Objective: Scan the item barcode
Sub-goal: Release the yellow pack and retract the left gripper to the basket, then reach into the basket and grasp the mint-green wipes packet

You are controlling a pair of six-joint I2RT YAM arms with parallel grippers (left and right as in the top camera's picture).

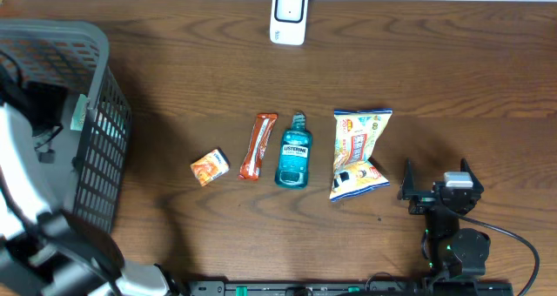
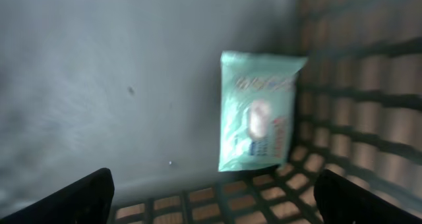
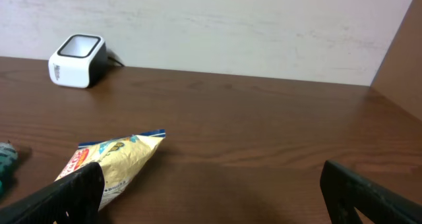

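The left jaws hang inside the grey basket at the table's left end, spread wide with nothing between them. Straight below, in the left wrist view, a pale green packet lies flat on the basket floor, close against the mesh wall. It lies apart from the jaws, so the basket looks like the place where items go once they are dealt with. The right jaws are likewise released and empty, parked well above the table near its front right corner, just right of the snack bag and clear of everything. The items waiting to be scanned lie in a loose row across the middle of the table: a small orange packet, an orange bar, a blue-green mouthwash bottle and the snack bag, close together but each separate enough to be picked singly. The white scanner stands alone at the far edge. In the right wrist view its window seems to face the arms, so an item can be lifted and its barcode presented to it. None of the four is held or near the scanner yet. The snack bag lies closest to the right jaws, which makes it a likely next pick.
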